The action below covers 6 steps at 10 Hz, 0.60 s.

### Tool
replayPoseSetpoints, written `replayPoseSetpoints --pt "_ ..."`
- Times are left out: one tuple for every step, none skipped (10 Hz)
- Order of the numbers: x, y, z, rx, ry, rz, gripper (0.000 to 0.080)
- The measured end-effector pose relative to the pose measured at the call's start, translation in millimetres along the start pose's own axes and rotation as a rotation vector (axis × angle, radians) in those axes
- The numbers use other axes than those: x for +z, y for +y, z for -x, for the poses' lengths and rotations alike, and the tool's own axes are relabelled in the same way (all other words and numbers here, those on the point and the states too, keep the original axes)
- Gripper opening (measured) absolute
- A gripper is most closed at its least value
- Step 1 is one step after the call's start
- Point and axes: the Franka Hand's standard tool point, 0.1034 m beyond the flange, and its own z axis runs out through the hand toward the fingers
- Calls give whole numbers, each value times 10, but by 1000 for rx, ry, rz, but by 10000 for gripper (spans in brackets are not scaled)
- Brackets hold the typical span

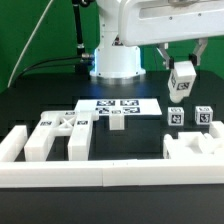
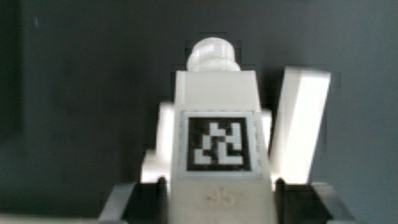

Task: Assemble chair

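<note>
My gripper [image 1: 182,66] is shut on a white chair piece [image 1: 182,80] with a black-and-white tag and holds it in the air at the exterior view's right, above the table. In the wrist view the gripper [image 2: 221,200] has its dark fingers [image 2: 150,198] on both sides of this piece [image 2: 217,105], whose tag faces the camera and which ends in a rounded peg. Other chair parts lie on the table: barred frames [image 1: 55,135] on the left, a small block [image 1: 117,122] in the middle, two tagged blocks [image 1: 178,116] on the right and a larger piece [image 1: 195,148] below them.
The marker board [image 1: 121,105] lies flat behind the small block. A long low white border rail [image 1: 100,176] runs along the front and turns up at the left. The arm's white base [image 1: 117,62] stands at the back.
</note>
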Motion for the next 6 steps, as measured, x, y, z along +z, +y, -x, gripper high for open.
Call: replayPoseSetpoints --pt "24 9 -23 -2 80 9 282" --pt "21 -45 -113 -8 123 14 282" --pt "-106 -84 -378 -30 256 22 282" --pt "-250 -151 -519 -54 334 29 282" --pt "-337 -176 -617 -69 425 35 282" --pt "-321 -141 -610 -64 512 43 282"
